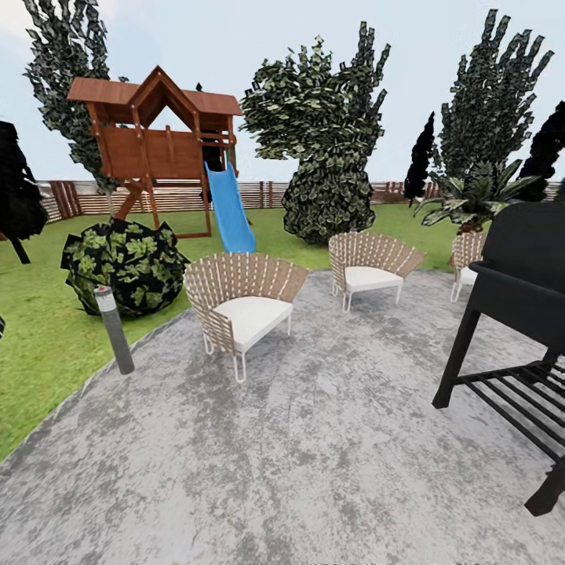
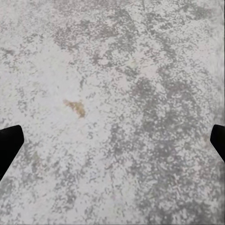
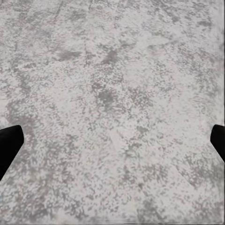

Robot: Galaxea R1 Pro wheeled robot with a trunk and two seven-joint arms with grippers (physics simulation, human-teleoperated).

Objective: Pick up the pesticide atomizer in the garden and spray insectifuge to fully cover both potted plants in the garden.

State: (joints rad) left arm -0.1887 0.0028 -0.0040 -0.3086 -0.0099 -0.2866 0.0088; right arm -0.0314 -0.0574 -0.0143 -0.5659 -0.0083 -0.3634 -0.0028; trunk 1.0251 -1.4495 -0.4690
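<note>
a: survey the scene, largest item first.

b: the garden spreads as lawn around a grey mottled paved circle. a wooden playhouse with a blue slide stands by the slatted fence. a black grill is cut off at the picture's edge. two woven chairs sit on the paving, a third one partly behind the grill. a leafy shrub and a short bollard light stand at the lawn's rim.

a: where is the pesticide atomizer?

b: it cannot be located in these pictures, nor can the two low potted plants. the striped-leaf palm is not a target.

a: pincer state?

b: the left gripper and the right gripper both stand wide apart, dark fingertips at the frame edges, holding nothing, paving beneath.

a: handling estimate?

b: judged from the task alone: a tiny spray bottle is likely light, rigid and smooth. grasp the body below the trigger head, keeping the nozzle free.
</note>
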